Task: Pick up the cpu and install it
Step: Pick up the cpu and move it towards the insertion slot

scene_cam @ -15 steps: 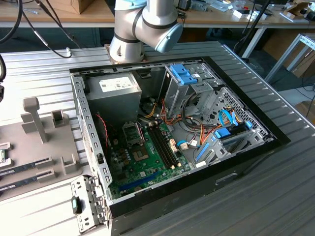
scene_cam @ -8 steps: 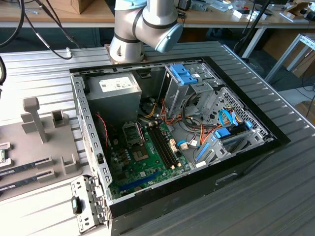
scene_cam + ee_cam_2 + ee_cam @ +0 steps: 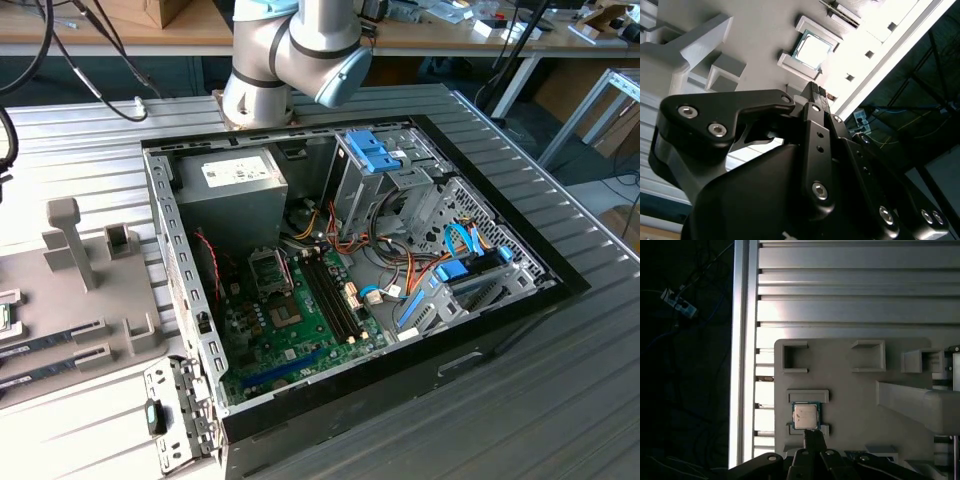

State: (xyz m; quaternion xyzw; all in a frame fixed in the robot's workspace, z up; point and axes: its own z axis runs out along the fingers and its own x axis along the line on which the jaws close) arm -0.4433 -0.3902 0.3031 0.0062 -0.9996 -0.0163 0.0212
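My fingers (image 3: 814, 93) are drawn narrow, tips together with nothing between them. They hang over the grey holder plate (image 3: 850, 385), which lies on the slatted aluminium worktop (image 3: 840, 290). The cpu (image 3: 805, 416) is on that plate, near the plate's edge. It lies flat with its silver top up and its green rim showing, seated between two low grey brackets. In the first wrist view my fingers (image 3: 813, 436) line up with the cpu's nearer edge and partly cover the bracket on that side. They do not touch the chip but stand well clear above it. In the second wrist view the cpu (image 3: 812, 50) sits just beyond my fingertips, bright under the light.

Elsewhere on the plate are two open-sided pockets and a tall ramped block, all grey.

In the exterior view the plate (image 3: 60, 300) lies at the exterior view's left of the open computer case (image 3: 190, 270). My arm (image 3: 290, 50) rises behind that case. The green motherboard (image 3: 290, 330) lies on the case floor with its silver socket frame (image 3: 270, 268) on it.
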